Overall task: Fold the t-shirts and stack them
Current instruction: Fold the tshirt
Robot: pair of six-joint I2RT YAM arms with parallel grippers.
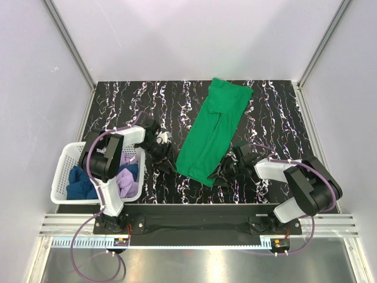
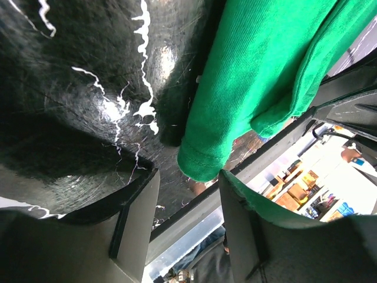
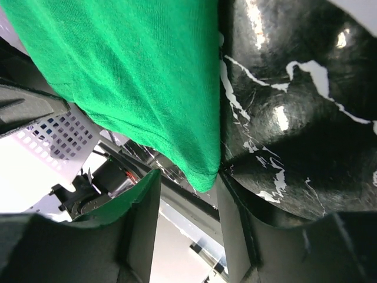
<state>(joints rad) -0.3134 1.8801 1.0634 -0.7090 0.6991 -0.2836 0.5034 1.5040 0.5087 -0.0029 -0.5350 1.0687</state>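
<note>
Viewing from above, starting at the bottom edge of the frame. Showing a white basket (image 1: 59,177) at lower left, holding a crumpled blue shirt (image 1: 79,186) on its left side and a crumpled lilac shirt (image 1: 126,180) on its right. Reaching low over the black marbled table (image 1: 277,118) from both sides toward the centre. Resting the left gripper (image 1: 162,159) just left of the bottom end of a green shirt (image 1: 212,132), and the right gripper (image 1: 227,171) just right of that same end. Showing the green shirt lying flat as a long folded strip, running from lower centre up and rightward to the table's far edge, and widening toward the top.

Viewing from the left wrist: holding the left gripper's fingers (image 2: 138,218) apart, with nothing between them. Showing the green hem just above the gap, with cloth spreading to the upper right. Showing green along the right-hand finger's top edge; cannot tell whether cloth or reflection.

Viewing from the right wrist: holding the right gripper's fingers (image 3: 235,224) apart too, with the hem corner ending right at the gap. Showing cloth filling the upper left and basket lattice at the left edge.
</note>
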